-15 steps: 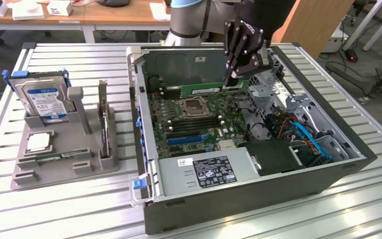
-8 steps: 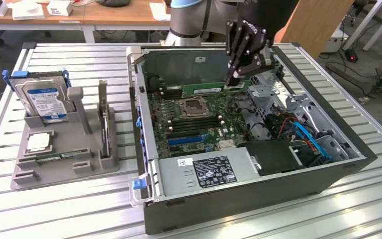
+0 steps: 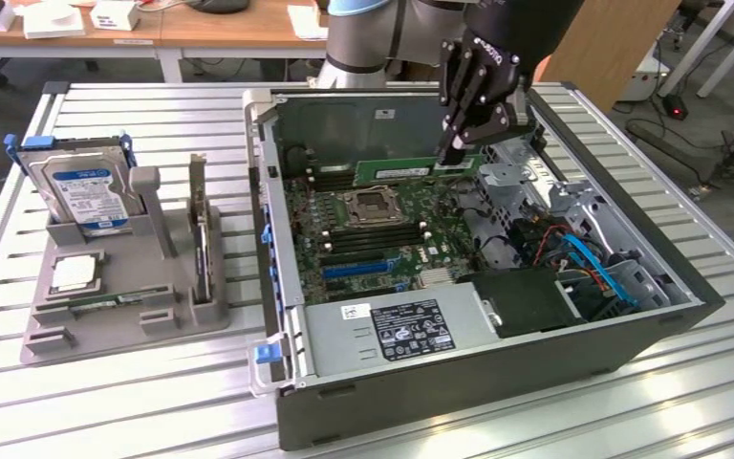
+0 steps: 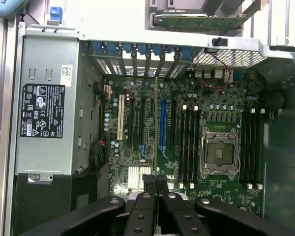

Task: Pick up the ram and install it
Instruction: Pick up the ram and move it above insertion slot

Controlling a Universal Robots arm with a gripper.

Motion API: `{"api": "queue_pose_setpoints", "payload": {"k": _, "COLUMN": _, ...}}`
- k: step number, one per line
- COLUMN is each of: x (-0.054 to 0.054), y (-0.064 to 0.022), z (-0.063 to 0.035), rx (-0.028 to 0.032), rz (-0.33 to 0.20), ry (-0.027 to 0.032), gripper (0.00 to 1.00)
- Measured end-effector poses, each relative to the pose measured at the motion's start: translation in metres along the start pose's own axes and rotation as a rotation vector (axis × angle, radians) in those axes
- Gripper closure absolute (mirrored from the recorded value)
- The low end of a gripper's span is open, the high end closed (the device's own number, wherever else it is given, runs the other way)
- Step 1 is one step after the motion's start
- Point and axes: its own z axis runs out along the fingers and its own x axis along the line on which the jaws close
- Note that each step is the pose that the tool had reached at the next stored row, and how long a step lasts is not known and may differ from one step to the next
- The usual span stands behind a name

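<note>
Gripper [image 3: 454,156] pointing down, clamping ram [image 3: 399,172], over motherboard [image 3: 370,234]

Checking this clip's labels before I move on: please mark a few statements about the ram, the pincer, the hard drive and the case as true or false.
1. The pincer is shut on the ram. True.
2. The hard drive lies inside the computer case. False: it stands in the grey holder outside the case, on the exterior view's left.
3. The case is open, with its motherboard exposed. True.
4. A cooler covers the CPU socket. False: the socket is bare.
</note>
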Motion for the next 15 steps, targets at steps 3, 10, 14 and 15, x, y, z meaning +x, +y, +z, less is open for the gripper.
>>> {"api": "queue_pose_setpoints", "payload": {"k": 3, "x": 0.000, "y": -0.0001, "z": 0.0002, "rx": 0.0001, "rz": 0.000, "ry": -0.0002, "gripper": 0.89}}
{"api": "queue_pose_setpoints", "payload": {"k": 10, "x": -0.015, "y": -0.0008, "z": 0.0028, "rx": 0.0001, "rz": 0.002, "ry": -0.0003, "gripper": 0.89}}
{"api": "queue_pose_setpoints", "payload": {"k": 14, "x": -0.025, "y": -0.0012, "z": 0.0042, "rx": 0.0001, "rz": 0.002, "ry": -0.0003, "gripper": 0.89}}
{"api": "queue_pose_setpoints", "payload": {"k": 15, "x": -0.028, "y": -0.0013, "z": 0.0044, "rx": 0.0001, "rz": 0.002, "ry": -0.0003, "gripper": 0.89}}
